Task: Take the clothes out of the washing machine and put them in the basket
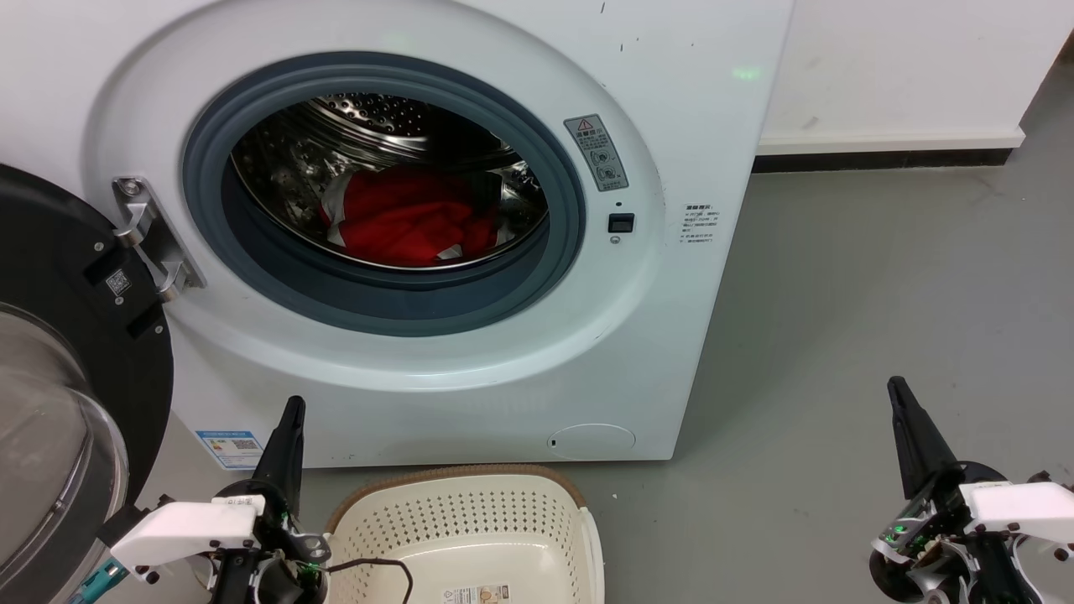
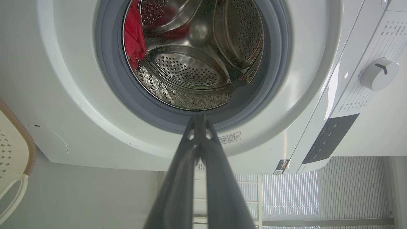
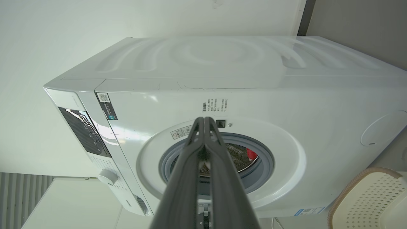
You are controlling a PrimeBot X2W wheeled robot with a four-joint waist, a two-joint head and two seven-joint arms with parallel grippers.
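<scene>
Cream plastic nearest: logged basket on grey floor, just before washer, between the two grippers. Logged left gripper beside basket's left rim, jaws pressed together, holding nothing, aimed toward porthole. Logged right gripper well apart to the right, over floor, jaws likewise closed tip to tip, holding nothing. Beyond: found door swung open at left, grey gasket exposed. Deepest in: found red clothes lying at bottom of steel drum, white patches at edges.

Glossy perforated steel drum, red cloth, matt perforated plastic basket
</scene>
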